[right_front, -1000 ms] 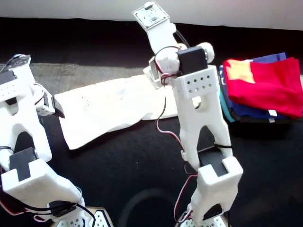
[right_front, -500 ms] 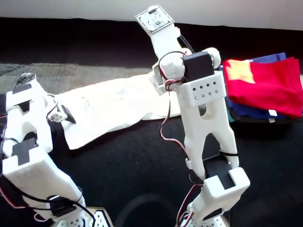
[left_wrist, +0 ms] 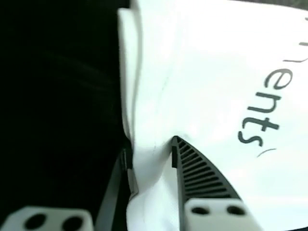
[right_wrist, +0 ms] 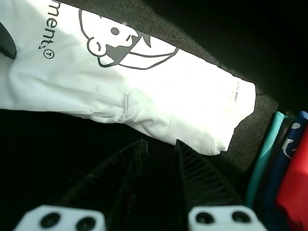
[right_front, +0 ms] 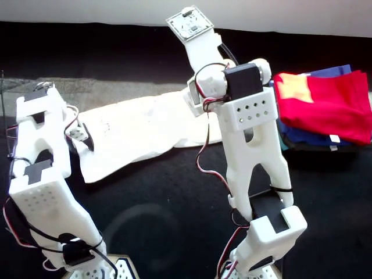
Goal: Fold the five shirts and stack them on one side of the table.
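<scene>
1. Where your left gripper (left_wrist: 150, 147) meets the white shirt (right_front: 139, 128), its ribbed jaws pinch the soft, rolled edge.
2. Your right gripper (right_wrist: 160, 144) hovers empty near the shirt's other end, jaws a narrow slit apart.
3. Folded shirts form a stack (right_front: 325, 107) on the dark table (right_front: 145, 197).

White shirt (right_front: 139, 129) near folded shirt stack (right_front: 325, 107)

Strong hard light; white shirt (right_front: 139, 131) blown out w/ glare, folds barely readable in the high view, but clear in both wrist views. Black table (right_front: 174, 197) very dim, next to no detail. Stack (right_front: 334, 107) far right evenly lit.
</scene>
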Robot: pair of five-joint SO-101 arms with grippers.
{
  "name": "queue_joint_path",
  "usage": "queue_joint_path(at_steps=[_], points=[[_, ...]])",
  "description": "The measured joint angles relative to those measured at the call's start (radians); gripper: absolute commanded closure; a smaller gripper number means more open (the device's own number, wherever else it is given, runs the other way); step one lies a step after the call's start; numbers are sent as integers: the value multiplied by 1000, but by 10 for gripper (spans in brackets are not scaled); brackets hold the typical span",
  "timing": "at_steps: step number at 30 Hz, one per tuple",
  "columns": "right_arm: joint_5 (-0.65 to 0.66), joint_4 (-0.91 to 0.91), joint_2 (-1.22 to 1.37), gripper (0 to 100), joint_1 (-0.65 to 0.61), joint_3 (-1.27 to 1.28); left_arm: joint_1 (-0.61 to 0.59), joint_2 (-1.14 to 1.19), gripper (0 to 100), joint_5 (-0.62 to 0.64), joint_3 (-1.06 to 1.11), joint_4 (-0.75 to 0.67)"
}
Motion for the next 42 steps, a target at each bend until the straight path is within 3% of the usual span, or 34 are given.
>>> queue_joint_path(at_steps=[6, 17, 23, 31, 37, 42], points=[[0, 0, 0, 896, 0, 0, -35, 28, 991, 3, -69, 44], [0, 0, 0, 896, 3, 0, -427, 41, 991, -180, -282, 129], [-44, 0, -2, 896, 3, 71, -468, 41, 991, -239, -321, 213], [-55, -81, -2, 897, 83, 285, -336, 41, 992, -249, -486, 440], [-55, -190, -150, 897, 199, 506, -181, -81, 992, -249, -517, 462], [-55, -377, -428, 897, 207, 882, 28, -192, 992, -213, -517, 462]])
